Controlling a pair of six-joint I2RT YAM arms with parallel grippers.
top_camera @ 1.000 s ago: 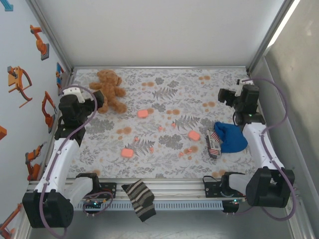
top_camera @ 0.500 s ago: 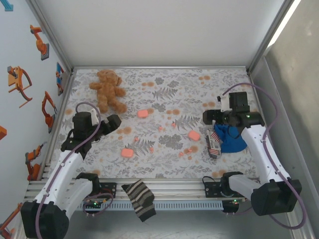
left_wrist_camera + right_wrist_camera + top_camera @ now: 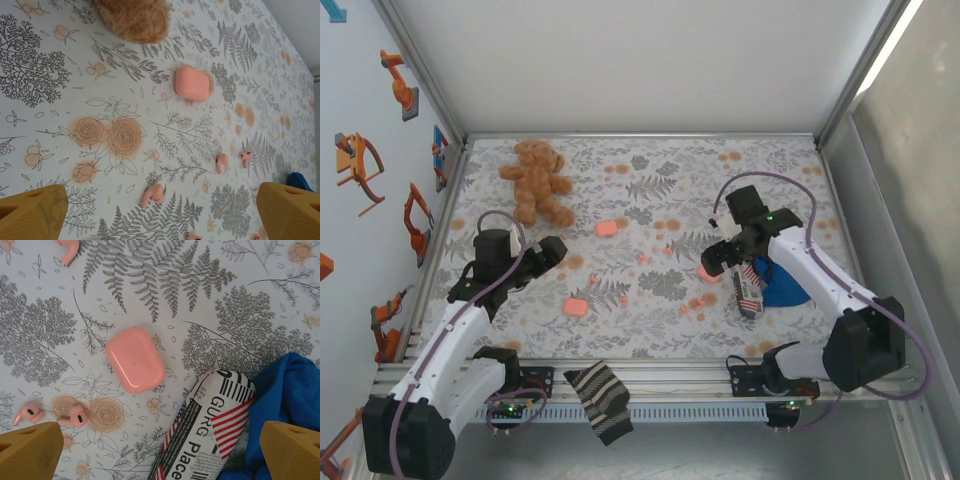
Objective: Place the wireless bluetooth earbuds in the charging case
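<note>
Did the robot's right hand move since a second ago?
Yes. The right hand swung left and nearer the arm bases, from the far side of the blue cloth to its left, over a pink case.

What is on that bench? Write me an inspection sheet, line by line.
Surface: grey-and-orange floral cloth, lying flat.
Job's things: three salmon-pink rounded plastic charging cases; tiny salmon-pink plastic earbuds loose on the cloth.
Clutter: brown plush teddy bear, crumpled blue cloth, flag-printed rolled packet, striped knit sock on the front rail.
End effectors: left end effector open, empty; right end effector open, over one case.
Cables: purple cable loops along each arm.
Surroundings: white walls; orange robot stickers on the left wall.
</note>
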